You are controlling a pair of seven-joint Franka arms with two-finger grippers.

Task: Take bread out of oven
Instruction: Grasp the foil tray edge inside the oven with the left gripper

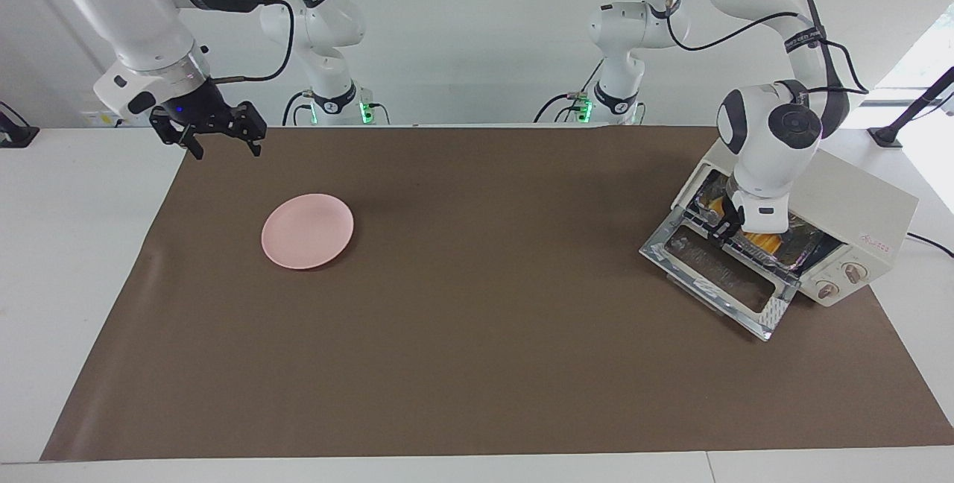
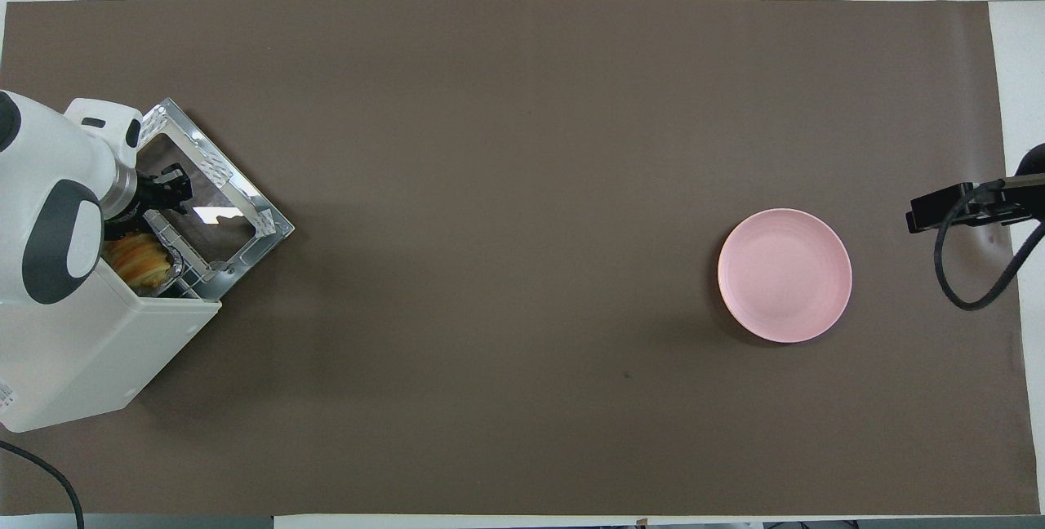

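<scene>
Bread [image 1: 760,238] lies on the rack inside the open oven [image 1: 857,222], and we judge the left gripper [image 1: 724,229], at the oven mouth with finger spread unreadable, should approach level and grip gently, while the right gripper [image 1: 220,141] waits open.

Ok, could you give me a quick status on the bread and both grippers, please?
Left gripper over the open oven door. Bread sits in its foil tray inside the oven. Right gripper open, waiting above the table's edge near the pink plate.
</scene>
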